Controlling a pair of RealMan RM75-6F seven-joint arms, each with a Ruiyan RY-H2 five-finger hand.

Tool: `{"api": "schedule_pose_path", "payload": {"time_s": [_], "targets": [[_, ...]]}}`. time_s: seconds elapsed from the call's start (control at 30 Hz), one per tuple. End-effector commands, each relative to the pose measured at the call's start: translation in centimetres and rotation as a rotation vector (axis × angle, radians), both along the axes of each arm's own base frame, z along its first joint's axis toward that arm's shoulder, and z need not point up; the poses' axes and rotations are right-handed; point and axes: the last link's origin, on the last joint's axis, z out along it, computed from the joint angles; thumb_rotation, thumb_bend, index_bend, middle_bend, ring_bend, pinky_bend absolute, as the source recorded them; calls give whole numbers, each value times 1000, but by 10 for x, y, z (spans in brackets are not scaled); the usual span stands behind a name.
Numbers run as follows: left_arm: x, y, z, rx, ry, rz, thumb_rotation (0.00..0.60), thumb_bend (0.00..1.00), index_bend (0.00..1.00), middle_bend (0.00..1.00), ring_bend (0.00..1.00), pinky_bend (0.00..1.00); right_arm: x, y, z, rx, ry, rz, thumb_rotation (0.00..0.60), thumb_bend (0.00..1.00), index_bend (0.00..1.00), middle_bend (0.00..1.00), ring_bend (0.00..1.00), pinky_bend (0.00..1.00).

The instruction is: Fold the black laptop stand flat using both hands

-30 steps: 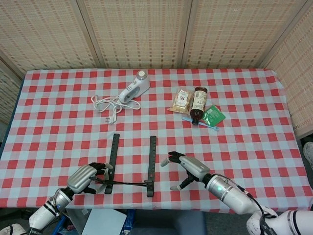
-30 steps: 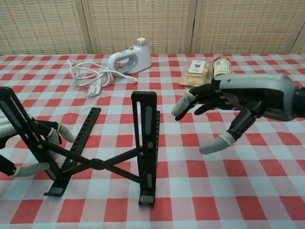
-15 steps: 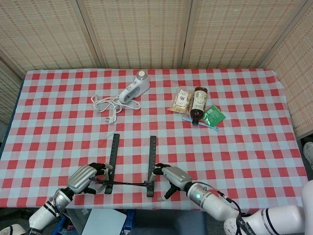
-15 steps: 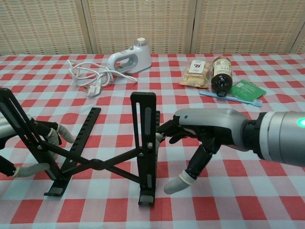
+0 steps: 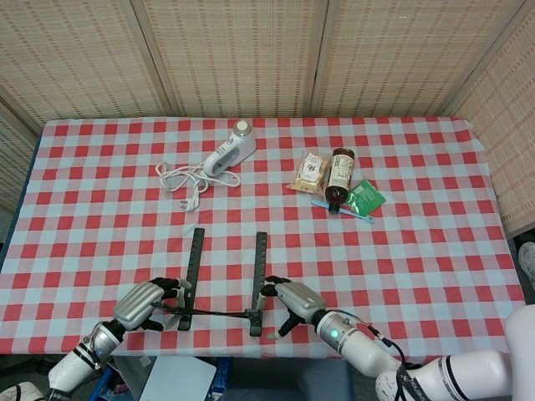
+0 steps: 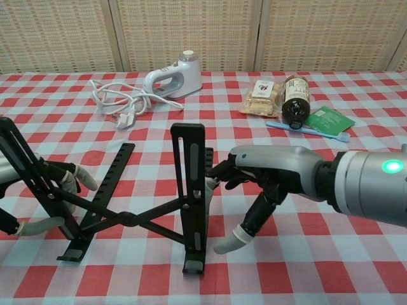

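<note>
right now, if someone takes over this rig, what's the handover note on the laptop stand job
Left hand: grips the left leg of the black laptop stand.
Right hand: fingers against the stand's right upright; a firm grip is not clear.
Stand: at the near table edge, open, cross-brace spread, both uprights raised.
Done: both hands are at the stand.
Left: push the two sides together, then fold it flat.

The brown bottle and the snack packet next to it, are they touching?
Cannot tell. In the head view the brown bottle and the snack packet lie edge to edge, and in the chest view they overlap, so neither shows a clear gap or contact.
</note>
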Motion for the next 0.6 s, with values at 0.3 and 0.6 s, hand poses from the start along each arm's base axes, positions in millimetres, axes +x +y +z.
{"api": "schedule_pose_path", "payload": {"time_s": [0.3,0.6], "targets": [[1,1,-1,-2,-1,-2,600,375,507,250,262,272,1,4,-3,5,2,9,600,119,474,300,61,80],[1,0,-1,-2,-3,-1,600,375,488,250,262,272,3,3,-4,-17,-8,7,600,143,505,305,70,80]]}}
